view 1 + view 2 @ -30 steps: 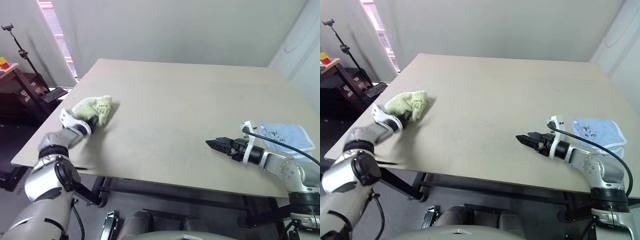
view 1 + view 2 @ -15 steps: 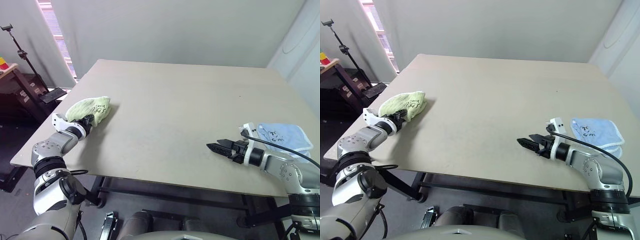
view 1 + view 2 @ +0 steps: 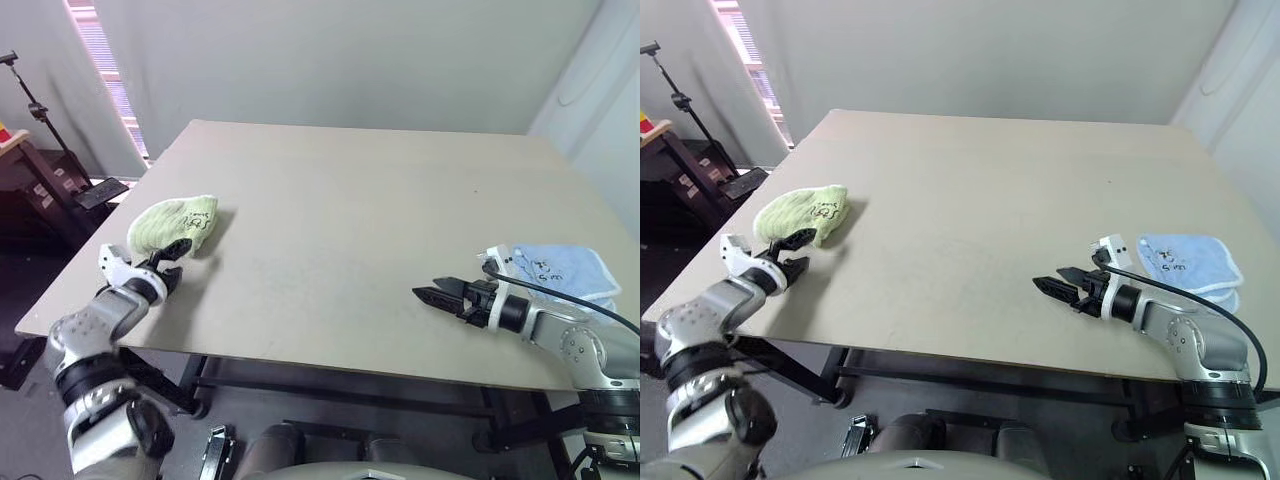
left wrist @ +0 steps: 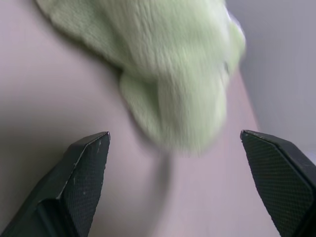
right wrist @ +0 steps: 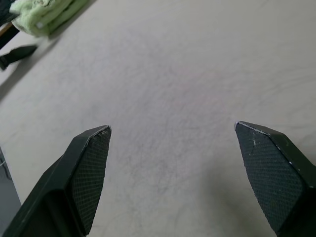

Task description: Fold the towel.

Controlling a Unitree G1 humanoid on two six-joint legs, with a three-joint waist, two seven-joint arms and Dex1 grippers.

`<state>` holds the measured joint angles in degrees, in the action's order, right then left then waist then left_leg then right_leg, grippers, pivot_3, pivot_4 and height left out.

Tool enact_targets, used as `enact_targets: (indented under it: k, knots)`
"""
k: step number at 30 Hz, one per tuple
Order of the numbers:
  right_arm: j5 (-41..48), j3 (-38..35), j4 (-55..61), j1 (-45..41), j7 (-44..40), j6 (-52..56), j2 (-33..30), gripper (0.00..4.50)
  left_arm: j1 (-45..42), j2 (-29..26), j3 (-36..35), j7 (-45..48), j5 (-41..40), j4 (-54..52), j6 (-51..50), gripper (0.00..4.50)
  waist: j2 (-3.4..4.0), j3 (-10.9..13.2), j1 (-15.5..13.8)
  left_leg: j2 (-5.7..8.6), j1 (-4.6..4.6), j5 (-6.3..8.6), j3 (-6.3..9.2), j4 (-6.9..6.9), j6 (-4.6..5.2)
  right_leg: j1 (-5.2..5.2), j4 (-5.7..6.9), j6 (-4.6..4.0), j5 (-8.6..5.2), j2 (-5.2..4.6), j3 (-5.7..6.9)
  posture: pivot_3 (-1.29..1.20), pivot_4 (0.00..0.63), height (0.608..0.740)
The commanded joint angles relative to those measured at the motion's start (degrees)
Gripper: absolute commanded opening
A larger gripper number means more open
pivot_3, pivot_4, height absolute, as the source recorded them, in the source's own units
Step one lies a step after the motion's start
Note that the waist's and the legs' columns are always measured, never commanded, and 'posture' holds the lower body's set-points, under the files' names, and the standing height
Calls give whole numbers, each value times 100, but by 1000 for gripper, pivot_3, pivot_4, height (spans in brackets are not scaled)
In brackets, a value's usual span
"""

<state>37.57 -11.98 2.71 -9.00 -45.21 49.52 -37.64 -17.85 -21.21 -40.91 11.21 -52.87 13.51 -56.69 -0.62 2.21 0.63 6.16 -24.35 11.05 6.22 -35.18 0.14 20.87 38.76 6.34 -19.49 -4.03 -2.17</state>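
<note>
1. A wide, flat beige table [image 3: 360, 220] carried a bunched light green terry towel [image 3: 172, 224] near its left edge, toward the robot's left, with a dark printed motif showing on its upper fold.
2. A smaller light blue cloth [image 3: 560, 272] with white edging lay flat near the table's right edge, well apart from the towel, with most of the bare tabletop between them.
3. The left gripper [image 3: 168, 262] sat just in front of the towel's near edge, its two black fingers spread and holding nothing.
4. The right gripper [image 3: 436, 295] hung over the bare table on the right side, near the blue cloth but not touching it, its fingers parted and empty; a black cable [image 3: 560, 295] ran back along that arm.
5. Beyond the table's left edge stood a black tripod stand [image 3: 28, 95] and dark furniture [image 3: 45, 195] beside a bright slatted window [image 3: 100, 60]; a plain grey wall [image 3: 350, 60] closed the back.
6. The left wrist view brought the towel [image 4: 163, 74] in close, soft and blurred, lying on the table between and beyond the two spread fingertips [image 4: 86, 168], with a gap of bare surface before it.
7. The right wrist view looked across open tabletop [image 5: 187, 98] and caught the towel [image 5: 42, 15] far off in a corner, with one black finger of the left gripper [image 5: 17, 54] beside it.
</note>
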Motion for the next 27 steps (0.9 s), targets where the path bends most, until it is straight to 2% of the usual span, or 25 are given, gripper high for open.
enact_targets:
  k: [1,5,8,13,16,21,27]
  knots:
    - [125,-315,396,-22,-83,-317,-36,4198,709,-162,526,1610,215,-1672,1191,4486,0,0,6,-1,-1,0,-2,0,-1,1,-2,-6,-3,0,-2,0,0,740]
    - [-139,-347,578,50,-82,-1153,172,4198,939,-717,1276,2883,565,-1990,1726,4486,18,1,-72,-5,4,1,-2,1,-4,-6,-5,-47,-15,0,3,0,0,740]
    - [-314,-322,667,67,-68,-1831,374,4198,665,-828,1840,3456,1135,-1971,2664,4486,72,-6,-137,-6,36,2,-4,14,-5,-55,-60,-59,-7,0,3,0,0,740]
    - [-646,8,650,33,-202,-2394,475,4198,251,-1048,2935,4753,1839,-1771,3683,4486,74,-6,-133,1,34,2,-15,12,-4,-55,-76,-60,-6,-6,-6,0,0,740]
    - [-538,24,689,12,-341,-2410,460,4198,59,-1110,3361,5349,2285,-1337,4430,4486,75,-6,-132,0,31,2,-15,25,-1,-40,-76,-58,-5,-5,-6,0,0,740]
    - [-430,40,704,-59,-491,-2293,373,4198,-126,-903,3706,5633,2793,-782,5515,4486,76,-7,-133,-21,31,-8,-11,65,12,-10,-66,-40,5,13,-6,0,0,740]
    - [-343,-35,623,21,-683,-2157,195,4198,149,-732,3949,5829,2842,-888,5866,4486,76,-7,-138,-26,31,-7,-9,60,13,-17,-68,-51,-1,17,-6,0,0,740]
